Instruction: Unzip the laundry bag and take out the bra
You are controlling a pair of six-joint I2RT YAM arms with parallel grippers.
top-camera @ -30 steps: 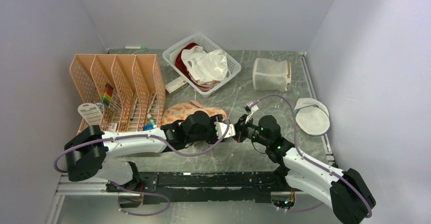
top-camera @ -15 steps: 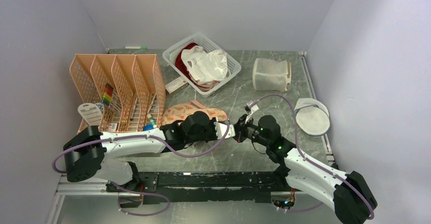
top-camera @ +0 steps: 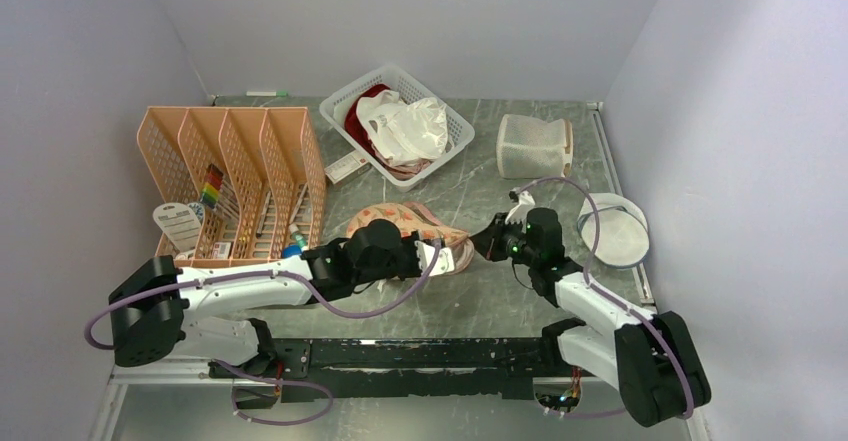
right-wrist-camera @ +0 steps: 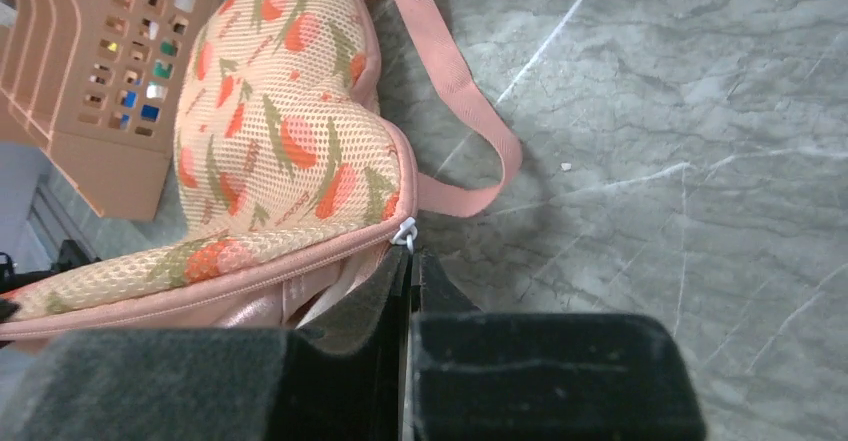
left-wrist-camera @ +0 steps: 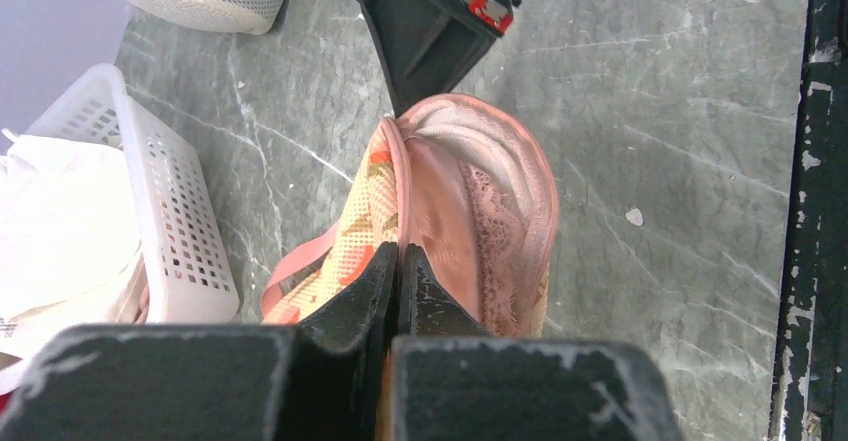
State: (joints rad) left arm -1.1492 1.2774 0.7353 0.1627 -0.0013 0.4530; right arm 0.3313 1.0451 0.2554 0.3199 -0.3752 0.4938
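The laundry bag [top-camera: 400,219] lies mid-table, its peach leaf-print shell [right-wrist-camera: 270,141] raised and its zipper partly undone. My left gripper [left-wrist-camera: 398,253] is shut on the zip edge of that upper shell [left-wrist-camera: 358,236]. Through the gap shows the bra [left-wrist-camera: 492,211], dusty pink with a lace trim, still inside the bag. My right gripper [right-wrist-camera: 410,258] is shut on the small white zipper pull [right-wrist-camera: 404,231] at the bag's right end. In the top view the left gripper [top-camera: 452,257] and right gripper [top-camera: 482,243] sit close together at that end. The bag's pink loop [right-wrist-camera: 470,91] lies flat on the table.
An orange file organiser [top-camera: 235,176] stands directly left of the bag. Behind it is a white basket [top-camera: 340,111] holding white cloth and a dark red garment. A white mesh cylinder [top-camera: 533,147] sits at the back right, a round mesh disc [top-camera: 613,229] at the right edge.
My left gripper has shut on the bag's edge. The right gripper has drawn to the right and back with the zipper pull, and the bag's front now gapes, showing the bra.
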